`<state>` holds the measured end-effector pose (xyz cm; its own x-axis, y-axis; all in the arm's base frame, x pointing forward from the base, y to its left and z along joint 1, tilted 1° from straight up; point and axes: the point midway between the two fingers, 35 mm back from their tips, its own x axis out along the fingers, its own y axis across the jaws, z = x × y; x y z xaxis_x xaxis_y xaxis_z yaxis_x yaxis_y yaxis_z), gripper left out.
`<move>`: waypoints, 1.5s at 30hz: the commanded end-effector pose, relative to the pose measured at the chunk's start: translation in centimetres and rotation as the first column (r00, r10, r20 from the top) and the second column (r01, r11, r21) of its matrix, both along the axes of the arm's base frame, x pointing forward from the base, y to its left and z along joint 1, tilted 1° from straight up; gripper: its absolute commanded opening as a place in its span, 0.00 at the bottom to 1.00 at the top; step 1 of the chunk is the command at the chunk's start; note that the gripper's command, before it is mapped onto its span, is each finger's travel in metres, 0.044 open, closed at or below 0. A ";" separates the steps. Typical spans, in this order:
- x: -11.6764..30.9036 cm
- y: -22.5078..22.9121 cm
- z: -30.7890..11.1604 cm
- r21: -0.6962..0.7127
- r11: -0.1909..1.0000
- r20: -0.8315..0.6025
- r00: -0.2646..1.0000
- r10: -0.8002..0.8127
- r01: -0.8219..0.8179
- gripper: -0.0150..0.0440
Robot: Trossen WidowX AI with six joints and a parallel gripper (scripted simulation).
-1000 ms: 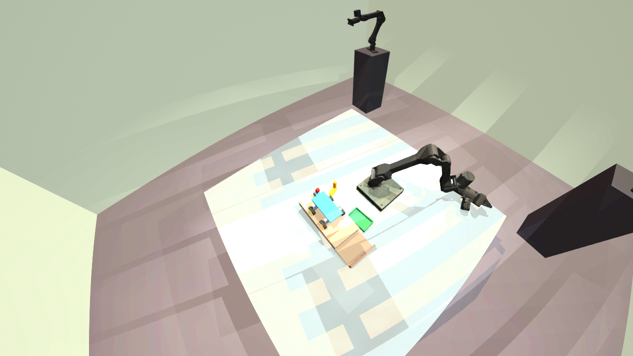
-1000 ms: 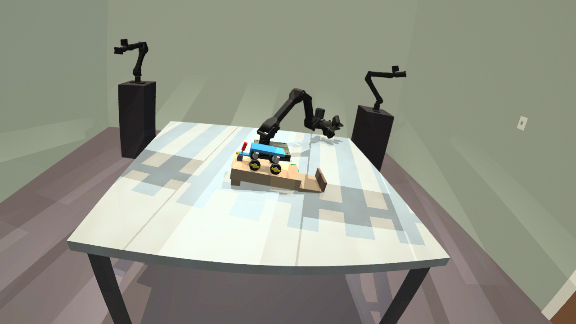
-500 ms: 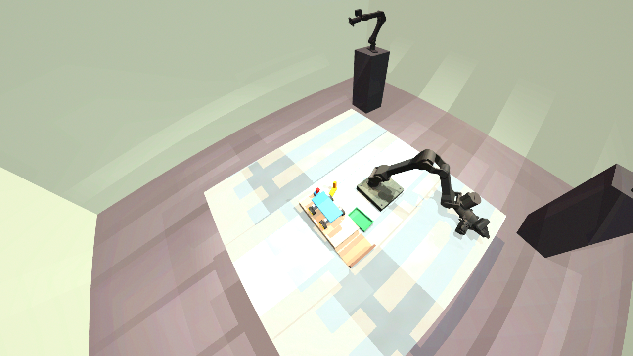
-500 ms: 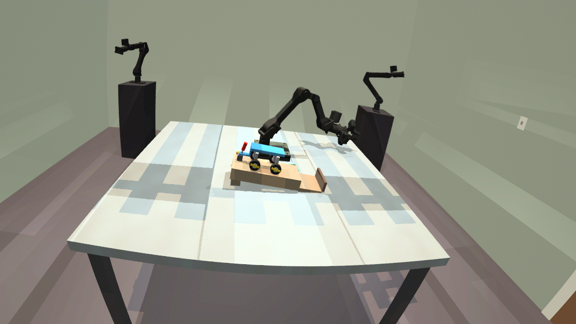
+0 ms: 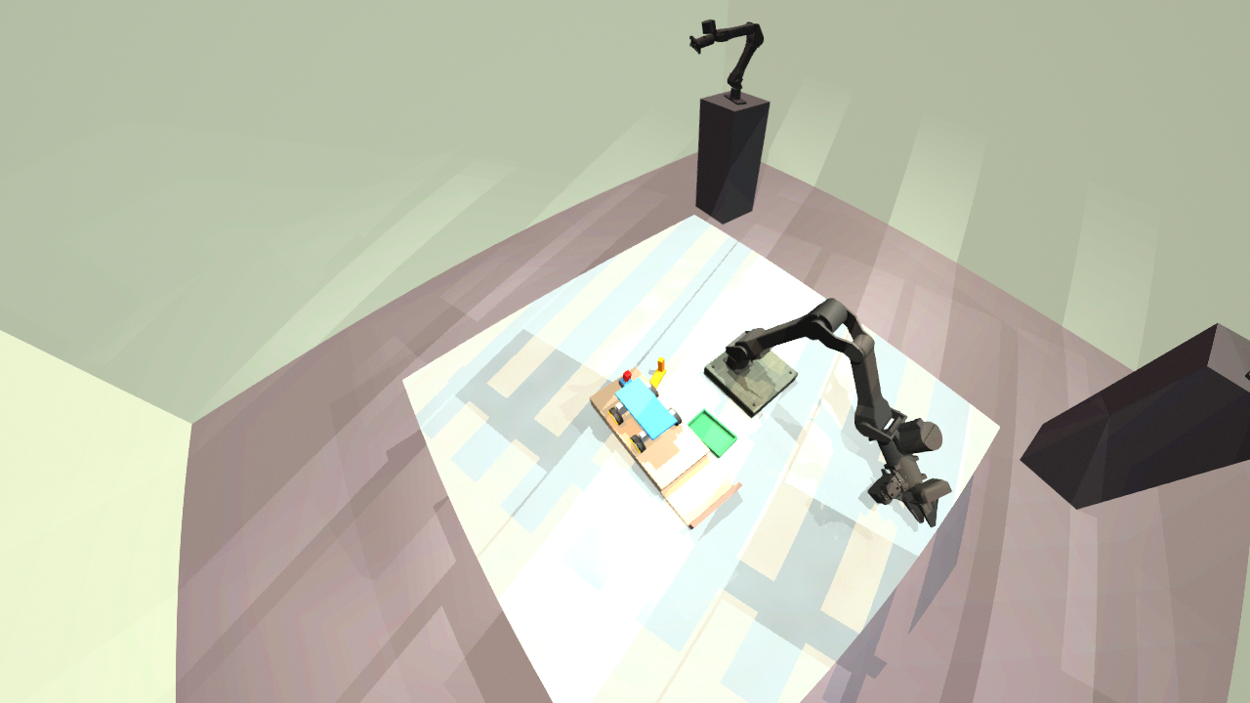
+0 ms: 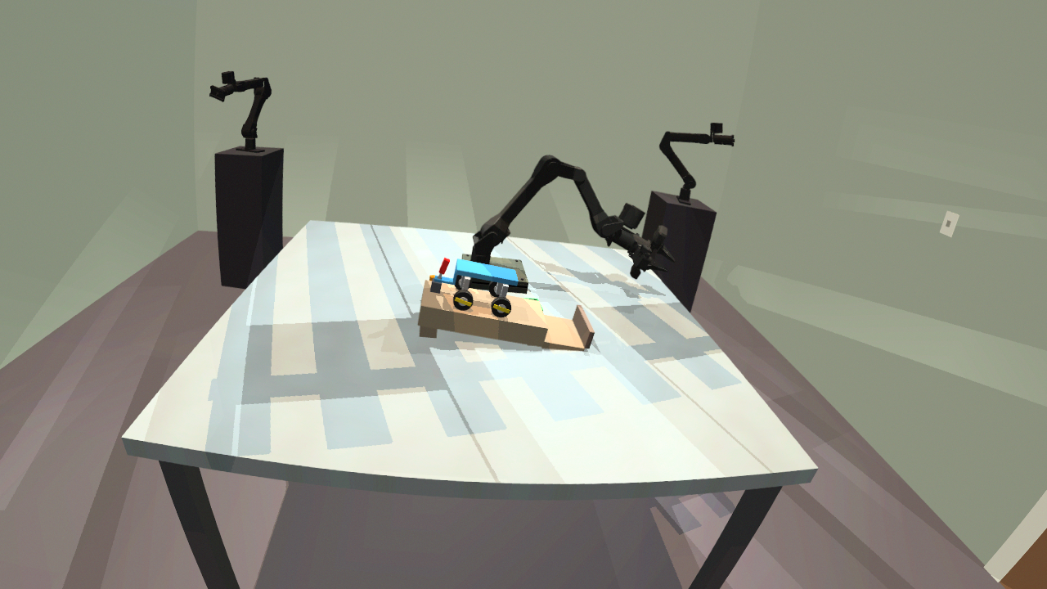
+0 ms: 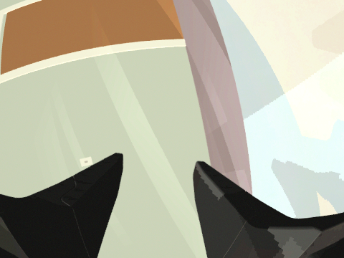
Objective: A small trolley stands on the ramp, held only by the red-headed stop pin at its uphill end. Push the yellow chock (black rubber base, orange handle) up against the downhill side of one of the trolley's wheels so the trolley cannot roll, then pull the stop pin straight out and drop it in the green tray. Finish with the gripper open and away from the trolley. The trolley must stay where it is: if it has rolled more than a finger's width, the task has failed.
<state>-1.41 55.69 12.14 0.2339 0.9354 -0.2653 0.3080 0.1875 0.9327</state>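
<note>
The blue trolley [image 5: 646,408] [image 6: 487,272] stands on the upper part of the wooden ramp [image 5: 679,464] [image 6: 483,322]. The red-headed stop pin [image 5: 626,375] [image 6: 444,265] stands upright at its uphill end. The yellow chock [image 5: 658,377] with its orange handle up is off the ramp, beside its uphill part on the arm's side. The exterior view mostly hides it behind the ramp. The green tray [image 5: 712,434] lies beside the ramp and looks empty. My gripper [image 5: 928,517] [image 6: 667,265] [image 7: 158,165] is part open and empty, high and far from these things, toward the table's right edge.
The arm's base plate [image 5: 751,381] [image 6: 514,272] sits behind the ramp and tray. An upright end board [image 5: 716,505] [image 6: 583,327] closes the ramp's low end. Two dark pedestals [image 5: 730,157] [image 6: 249,216] [image 6: 680,227], each with another arm on top, stand beyond the table.
</note>
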 end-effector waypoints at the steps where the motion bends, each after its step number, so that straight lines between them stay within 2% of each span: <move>1: 3.9 -0.5 0.1 -0.049 0.998 0.051 0.998 -0.041 0.043 0.58; 12: 15.7 -3.7 1.4 -0.172 0.965 0.189 0.968 -0.163 0.196 0.58; 23: 26.2 -9.7 2.8 -0.293 0.894 0.306 0.919 -0.249 0.340 0.58; 34: 34.6 -18.2 4.4 -0.410 0.786 0.397 0.866 -0.304 0.463 0.58; 45: 41.0 -29.4 5.3 -0.520 0.629 0.439 0.812 -0.384 0.578 0.58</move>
